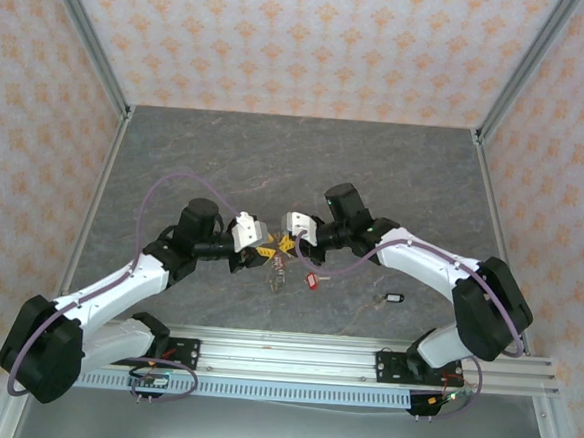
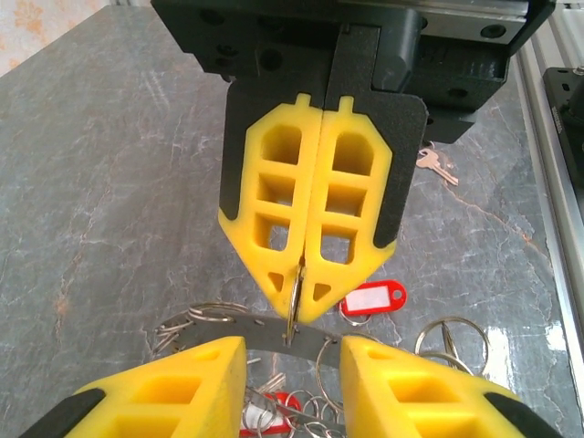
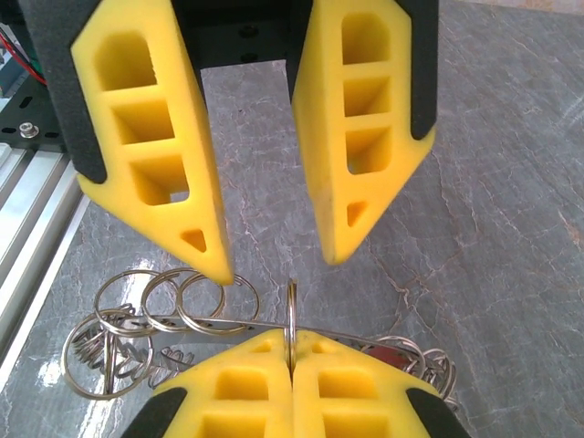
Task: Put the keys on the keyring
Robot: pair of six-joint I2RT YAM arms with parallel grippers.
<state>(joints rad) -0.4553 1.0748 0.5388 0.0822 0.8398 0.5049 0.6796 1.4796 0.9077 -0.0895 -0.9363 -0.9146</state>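
**Grey, marble-veined tabletop (image 1: 226, 164) with loose tagged keys on it.**
A small metal key with a red plastic tag (image 1: 313, 280) lies flat on the surface just beside the tips of the right pincer (image 1: 283, 245), on their near-edge side. A second small key with a black plastic tag (image 1: 395, 298) lies well apart from that pincer, out to its right. A bunch of thin wire rings (image 1: 278, 275) sits under the tips; whether it rests on the top cannot be told.

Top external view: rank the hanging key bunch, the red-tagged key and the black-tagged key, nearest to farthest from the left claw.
1. Hanging key bunch, just below the left claw.
2. Red-tagged key, lying a little to the right.
3. Black-tagged key, farthest right.
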